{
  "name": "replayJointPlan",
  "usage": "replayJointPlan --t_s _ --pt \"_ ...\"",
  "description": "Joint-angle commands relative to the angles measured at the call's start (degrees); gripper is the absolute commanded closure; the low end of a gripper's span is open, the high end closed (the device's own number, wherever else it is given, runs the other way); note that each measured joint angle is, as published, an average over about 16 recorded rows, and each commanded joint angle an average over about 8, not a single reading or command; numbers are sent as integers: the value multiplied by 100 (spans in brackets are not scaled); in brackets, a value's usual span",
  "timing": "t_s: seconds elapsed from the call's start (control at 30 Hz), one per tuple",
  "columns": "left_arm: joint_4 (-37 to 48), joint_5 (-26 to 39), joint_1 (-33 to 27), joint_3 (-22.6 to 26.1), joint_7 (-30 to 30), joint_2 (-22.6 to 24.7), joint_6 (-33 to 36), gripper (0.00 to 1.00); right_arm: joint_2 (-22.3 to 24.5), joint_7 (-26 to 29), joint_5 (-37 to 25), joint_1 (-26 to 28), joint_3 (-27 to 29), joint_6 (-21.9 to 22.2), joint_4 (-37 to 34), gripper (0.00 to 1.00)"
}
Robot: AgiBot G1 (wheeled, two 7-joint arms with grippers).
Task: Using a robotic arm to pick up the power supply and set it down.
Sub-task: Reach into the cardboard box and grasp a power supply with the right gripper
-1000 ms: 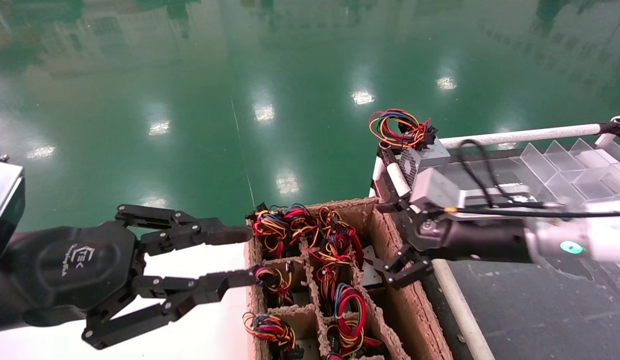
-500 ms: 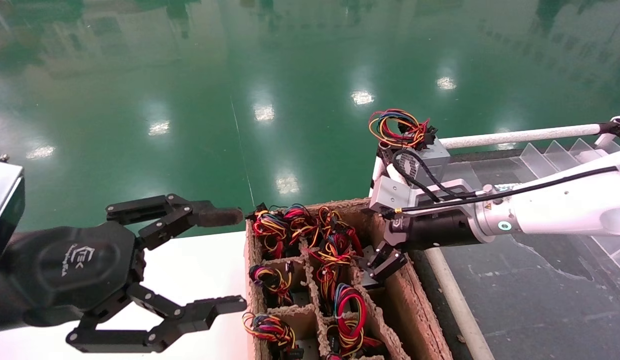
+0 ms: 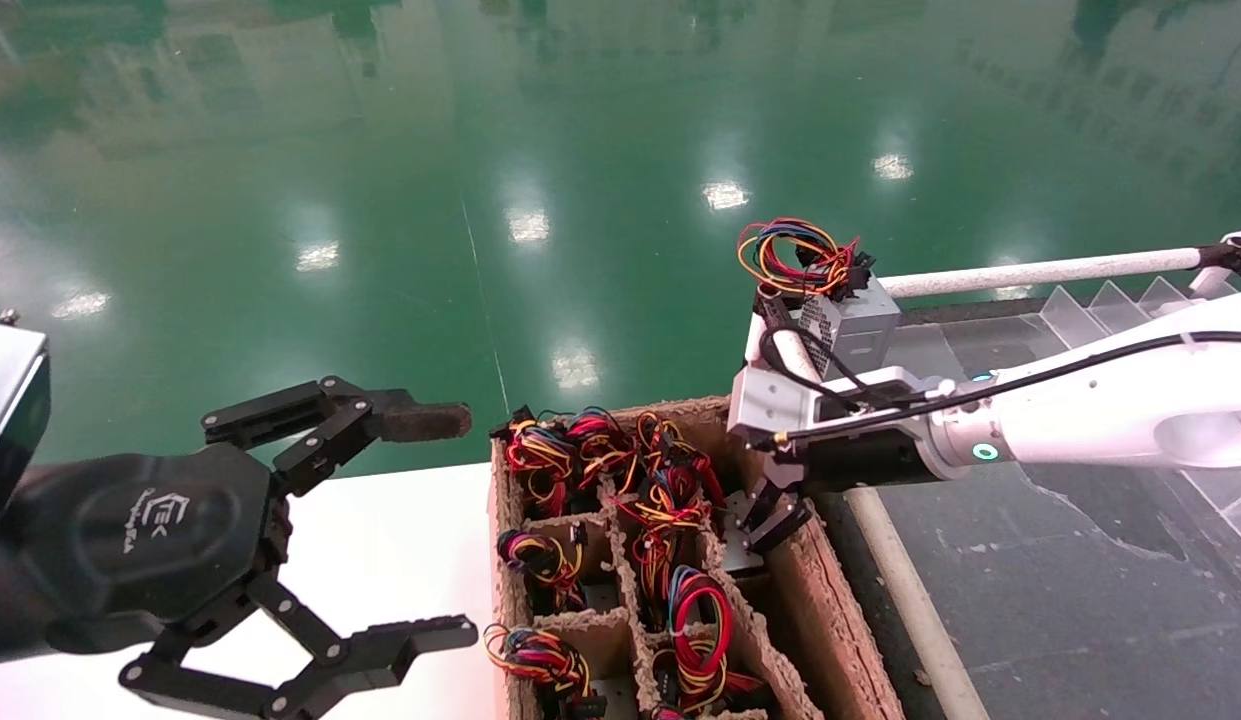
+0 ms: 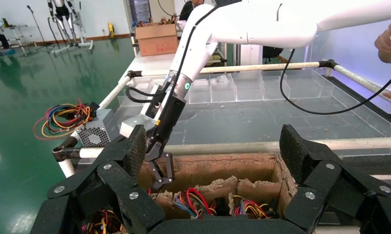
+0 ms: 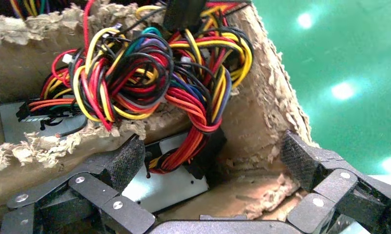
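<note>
Inside the cardboard crate [image 3: 830, 640], right gripper [image 5: 210, 163] is straddling, wide open, one power supply [image 5: 164, 183] partly seen overhead; at 8 o'clock, left gripper [image 3: 425, 525] is spreading empty.

The robotic arm [image 3: 1100, 420] is white, with a green-lit ring at a black cylindrical wrist, a grey box on top and a black cable looping over it. It reaches in from the right, and its black claw gripper [image 3: 775, 515] dips into the far right cell of the cardboard crate, fingers spread. In the right wrist view those fingers [image 5: 127, 163] straddle the power supply [image 5: 166, 183], a grey metal box lying low in that cell, its red, yellow and orange wire bundle [image 5: 193, 136] rising from one end.
</note>
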Motion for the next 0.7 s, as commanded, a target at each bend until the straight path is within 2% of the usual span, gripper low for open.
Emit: replayJointPlan --t_s 0.03,0.1,0.13,0.37,0.4,0.7 --pt "0 0 0 0 0 0 0 0 -11 -101 -5 -26 -5 14 37 0" --pt "0 0 0 0 0 0 0 0 -29 -131 -29 -44 -29 2 68 0" --pt "0 0 0 0 0 0 0 0 -37 -140 -39 -52 -39 -8 81 6" --pt "0 -1 0 1 1 0 0 0 -79 -162 -122 -65 -115 -76 120 92" --pt "0 -1 0 1 1 0 0 0 -82 -168 -132 -66 -122 -74 118 98" --pt "0 -1 0 2 1 -1 -1 0 -114 -248 -178 -46 -140 -15 14 100"
